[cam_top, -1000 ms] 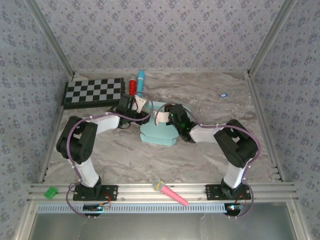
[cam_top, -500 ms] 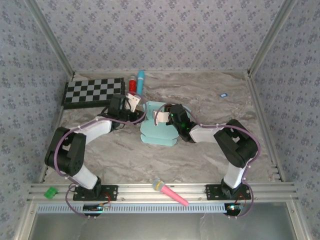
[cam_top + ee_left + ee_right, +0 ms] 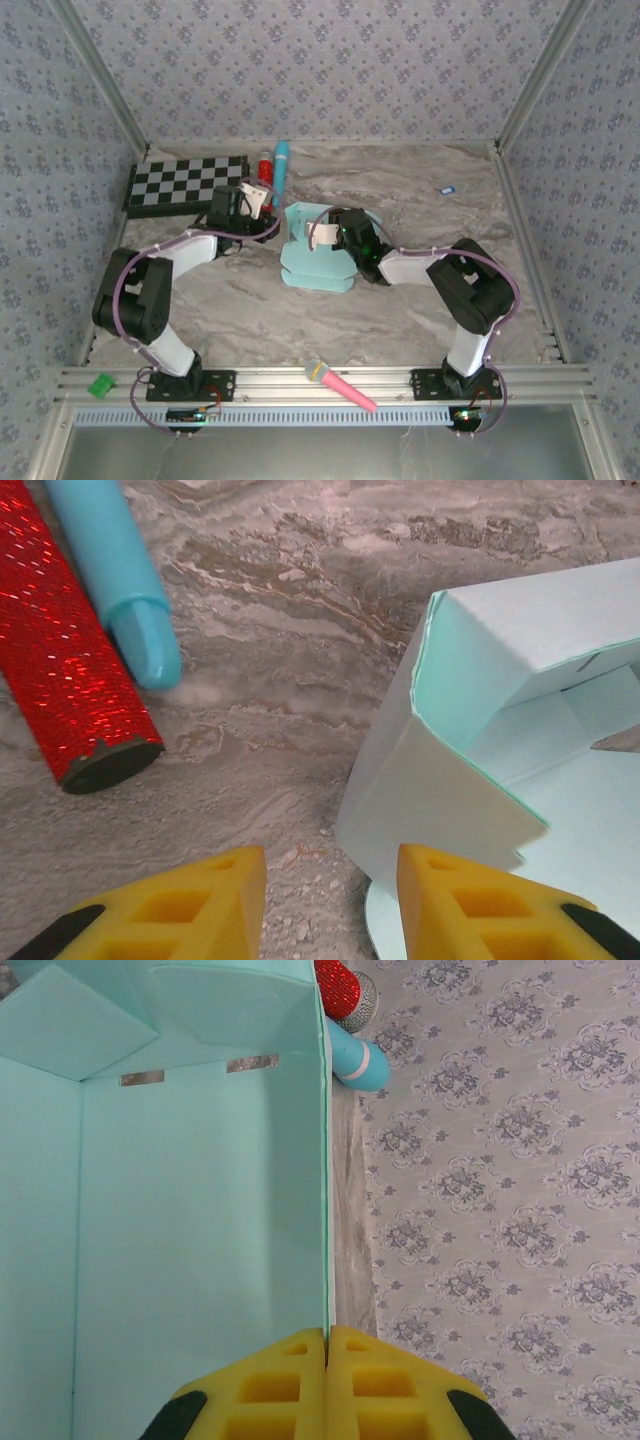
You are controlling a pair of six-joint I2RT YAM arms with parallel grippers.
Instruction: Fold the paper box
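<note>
- Table (image 3: 420,300): marbled grey surface, patterned walls on three sides.
- Left arm (image 3: 150,300): elbow folded near the left wall, forearm extended forward and inward. The left gripper (image 3: 330,880) sits low over the table just left of the paper box (image 3: 520,610). Its jaws are open with bare table between them, and the right-hand finger (image 3: 450,900) is next to the box's corner.
- Right arm (image 3: 470,290): elbow raised on the right, forearm stretched leftward. The right gripper (image 3: 327,1345) has its jaws closed on the edge of an upright box wall.
- Checkerboard (image 3: 188,183): flat at the far left.
- Paper box: mint-blue, partly erected at table centre between both grippers, with a scalloped flap lying flat on the near side.
- Red glitter tube (image 3: 60,650) and cyan tube (image 3: 110,560): side by side, beyond the left gripper, apart from the box.
</note>
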